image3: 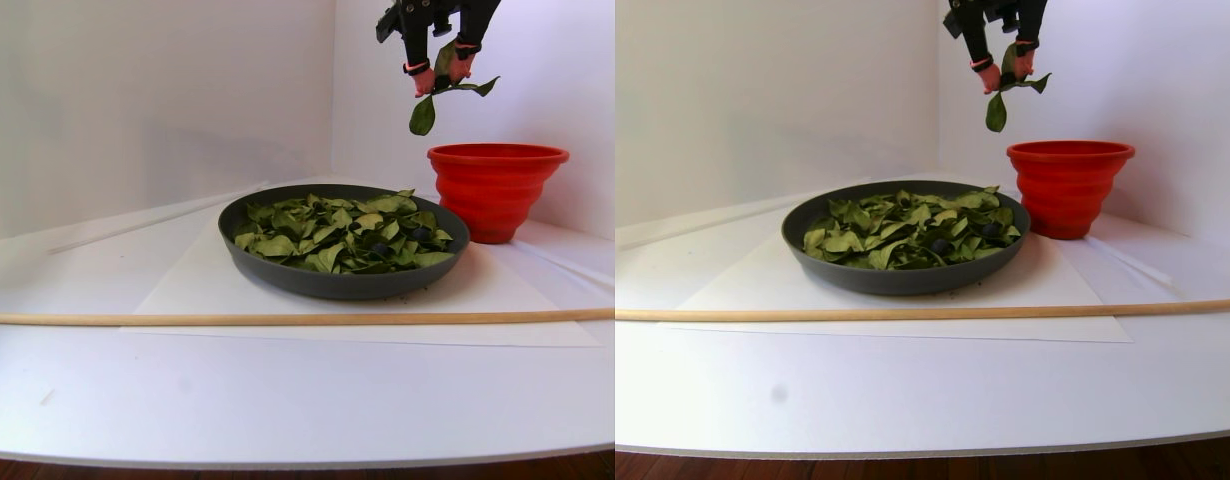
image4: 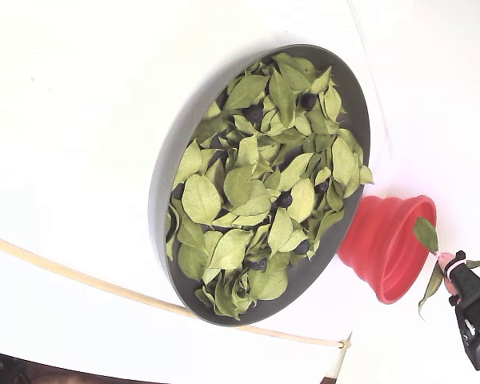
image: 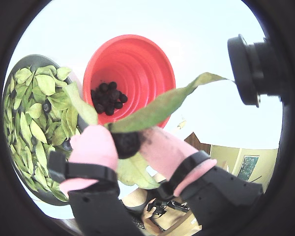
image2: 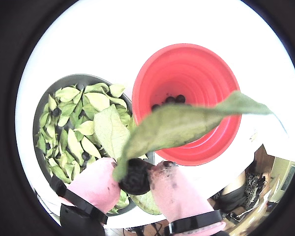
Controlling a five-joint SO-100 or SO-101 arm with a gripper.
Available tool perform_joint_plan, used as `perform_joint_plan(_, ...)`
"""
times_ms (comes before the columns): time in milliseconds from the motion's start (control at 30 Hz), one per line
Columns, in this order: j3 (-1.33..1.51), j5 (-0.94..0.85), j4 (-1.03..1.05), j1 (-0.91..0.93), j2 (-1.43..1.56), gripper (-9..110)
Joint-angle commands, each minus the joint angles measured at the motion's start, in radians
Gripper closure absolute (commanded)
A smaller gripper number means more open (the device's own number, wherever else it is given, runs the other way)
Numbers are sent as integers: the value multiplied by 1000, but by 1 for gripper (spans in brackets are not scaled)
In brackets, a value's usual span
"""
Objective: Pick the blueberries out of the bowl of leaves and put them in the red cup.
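Note:
In both wrist views my gripper [image: 127, 139] [image2: 136, 173] is shut on one dark blueberry [image: 127, 145] [image2: 134, 181] held between its pink fingers [image: 96, 145]. Two or three leaves are caught with the berry. A long leaf [image: 162, 105] [image2: 187, 123] sticks out across the mouth of the red cup [image: 137, 64] [image2: 196, 73]. Several blueberries [image: 108, 98] lie at the cup's bottom. The stereo pair view has the gripper [image3: 437, 78] high above the table, over the gap between the cup [image3: 495, 190] and the dark grey bowl [image3: 325, 280]. The bowl is full of green leaves [image4: 248, 184], with a few berries [image4: 285, 199] showing among them.
A thin wooden stick [image3: 275, 318] lies across the white table in front of the bowl. White walls close the back and right side behind the cup. A second camera's black lens [image: 250, 69] juts in at the right of a wrist view.

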Motion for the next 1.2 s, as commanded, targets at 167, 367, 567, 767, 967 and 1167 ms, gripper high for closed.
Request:
perform_joint_plan(167,-110,-26,-64,69,-28,91)
perform_joint_plan(367,-156,-37,-84,106,-89,91)
perform_joint_plan(567,-169,-55,-138,143,-166,91)
perform_joint_plan(767,-169,-66,-170,161,-210,91)
perform_joint_plan(967,-170,-46,-192,164,-230,82)
perform_joint_plan(1167,-161,-38,-196,149,-218,81)
